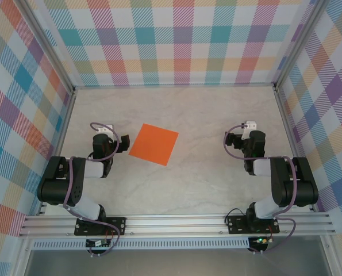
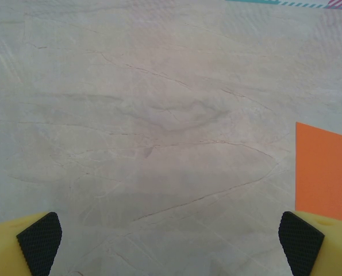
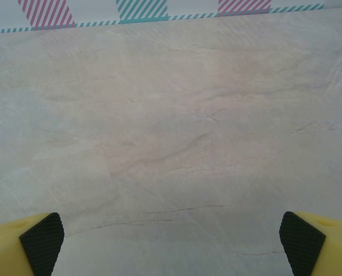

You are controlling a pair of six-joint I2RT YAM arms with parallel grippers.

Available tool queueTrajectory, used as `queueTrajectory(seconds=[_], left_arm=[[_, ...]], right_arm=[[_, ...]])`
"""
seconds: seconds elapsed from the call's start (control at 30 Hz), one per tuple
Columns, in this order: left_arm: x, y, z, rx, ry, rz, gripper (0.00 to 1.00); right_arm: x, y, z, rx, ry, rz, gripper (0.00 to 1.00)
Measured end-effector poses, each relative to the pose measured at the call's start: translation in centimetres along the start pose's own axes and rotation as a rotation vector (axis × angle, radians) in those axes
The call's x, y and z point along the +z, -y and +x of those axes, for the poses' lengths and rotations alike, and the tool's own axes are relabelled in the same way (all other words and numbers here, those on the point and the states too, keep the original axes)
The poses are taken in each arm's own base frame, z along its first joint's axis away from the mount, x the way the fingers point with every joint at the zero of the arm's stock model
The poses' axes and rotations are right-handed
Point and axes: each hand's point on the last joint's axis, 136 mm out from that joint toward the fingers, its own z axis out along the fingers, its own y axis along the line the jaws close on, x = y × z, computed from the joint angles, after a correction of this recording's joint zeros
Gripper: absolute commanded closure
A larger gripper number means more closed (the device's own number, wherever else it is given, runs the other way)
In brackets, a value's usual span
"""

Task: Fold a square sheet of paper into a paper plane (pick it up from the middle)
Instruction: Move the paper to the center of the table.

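On the counter, the sheet is seen flat, unfolded, just beside the left hand. It and the right hand are spread wide, empty. Pickup unstarted; a mid-sheet grasp is judged needed.

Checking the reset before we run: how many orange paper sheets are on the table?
1. The square sheet of paper lies flat on the table, left of centre; the left wrist view catches its edge at right. Another stacked exactly beneath would be hidden.
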Motion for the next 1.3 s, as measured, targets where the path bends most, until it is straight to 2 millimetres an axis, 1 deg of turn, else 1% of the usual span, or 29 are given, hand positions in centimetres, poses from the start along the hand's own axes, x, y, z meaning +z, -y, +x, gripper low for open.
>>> queueTrajectory(seconds=[0.37, 0.47, 0.5, 0.57, 0.6, 0.67, 0.77, 0.83, 0.87, 0.9, 0.97, 1.07, 1.1, 1.17, 1.23, 1.3], left_arm=[[0.0, 0.0, 0.0, 0.0, 0.0, 0.0, 0.0], [-0.1, -0.1, -0.1, -0.001, -0.001, -0.009, 0.0], [-0.4, -0.3, -0.3, -0.004, -0.001, -0.016, 0.0], [-1.1, -0.5, -0.9, -0.006, 0.004, -0.031, 0.0], [-1.6, -0.6, -1.6, -0.012, 0.012, -0.042, 0.0], [-2.3, -0.9, -3.1, -0.031, 0.029, -0.06, 0.0], [-3.6, -0.9, -6.1, -0.084, 0.062, -0.072, 0.0], [-4.5, -0.7, -7.9, -0.125, 0.077, -0.067, 0.0], [-4.9, -0.7, -8.6, -0.146, 0.076, -0.066, 0.0], [-5.2, -0.6, -9.1, -0.169, 0.065, -0.068, 0.0], [-5.7, -0.5, -10.3, -0.207, 0.041, -0.072, 0.0], [-6.2, -0.4, -11.3, -0.275, 0.002, -0.076, 0.0], [-6.4, -0.3, -11.1, -0.296, -0.016, -0.074, 0.0], [-6.7, -0.1, -10.1, -0.336, -0.061, -0.066, 0.0], [-6.9, 0.2, -8.7, -0.369, -0.124, -0.059, 0.0], [-7.2, 0.5, -7.4, -0.394, -0.183, -0.053, 0.0]], right_arm=[[0.0, 0.0, 0.0, 0.001, -0.002, 0.002, 0.0], [-0.2, 0.5, 0.1, 0.01, -0.04, 0.03, 0.0], [-0.3, 0.7, -0.2, 0.015, -0.048, 0.045, 0.0], [-0.8, 1.1, -1.8, 0.034, -0.039, 0.078, 0.0], [-1.3, 1.3, -2.9, 0.051, -0.028, 0.094, 0.0], [-2.1, 1.5, -5.1, 0.104, -0.02, 0.118, 0.0], [-3.0, 1.4, -8.4, 0.21, -0.028, 0.127, 0.0], [-3.5, 0.7, -9.8, 0.278, -0.043, 0.111, 0.0], [-3.6, 0.2, -9.8, 0.302, -0.057, 0.102, 0.0], [-3.6, -0.6, -9.6, 0.325, -0.084, 0.084, 0.0], [-3.5, -2.9, -8.3, 0.35, -0.159, 0.034, 0.0], [-3.0, -8.2, -5.9, 0.342, -0.302, -0.067, 0.0], [-2.7, -10.3, -5.2, 0.33, -0.349, -0.105, 0.0], [-2.1, -14.3, -4.0, 0.306, -0.427, -0.174, 0.01], [-1.5, -18.6, -2.6, 0.274, -0.5, -0.242, 0.04], [-0.9, -22.3, -1.2, 0.238, -0.561, -0.292, 0.07]])
